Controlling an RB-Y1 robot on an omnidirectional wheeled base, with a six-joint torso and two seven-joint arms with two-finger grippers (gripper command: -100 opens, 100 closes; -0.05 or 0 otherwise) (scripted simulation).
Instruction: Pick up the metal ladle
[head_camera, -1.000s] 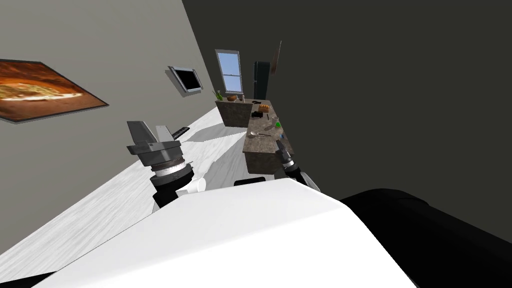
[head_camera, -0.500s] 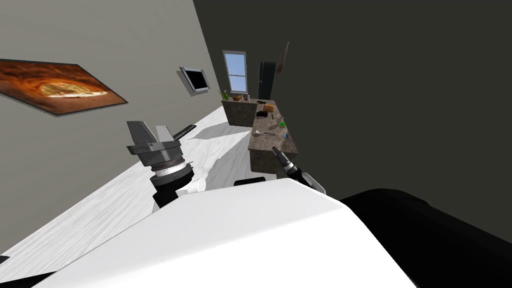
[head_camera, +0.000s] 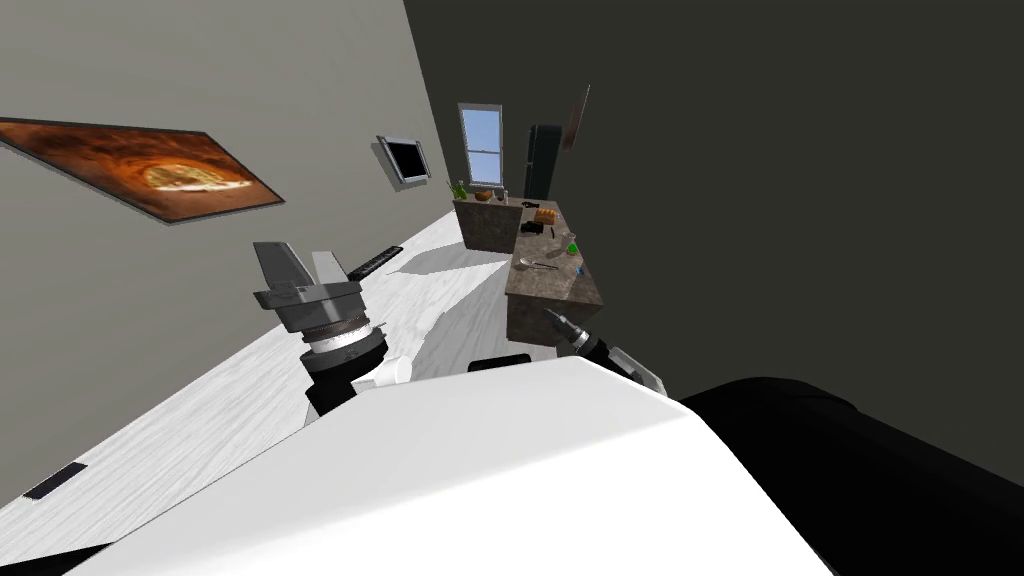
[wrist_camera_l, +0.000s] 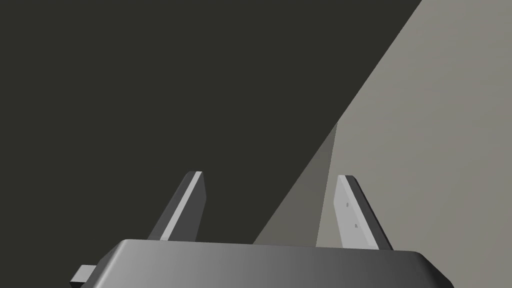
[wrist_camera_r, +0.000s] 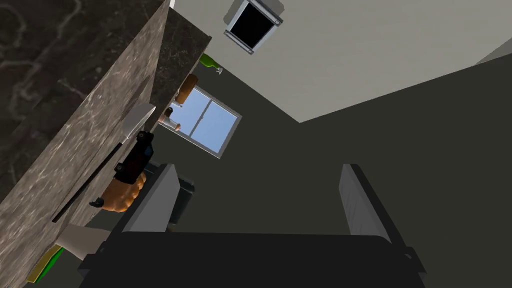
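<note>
Brown stone-look counter (head_camera: 555, 290) dead ahead – its near end edge sits just beyond the right gripper (head_camera: 550, 317). White floor (head_camera: 440, 300) lies open along the counter's left, dark wall (head_camera: 800, 200) close on its rt. On the countertop, past that near edge, lies the ladle (head_camera: 533, 264), well apart from the gripper. Rt arm low, pointing fwd, fingers spread wide, nothing between. Left gripper (head_camera: 298, 262) held up beside the chest – fingers likewise wide apart, empty.
</note>
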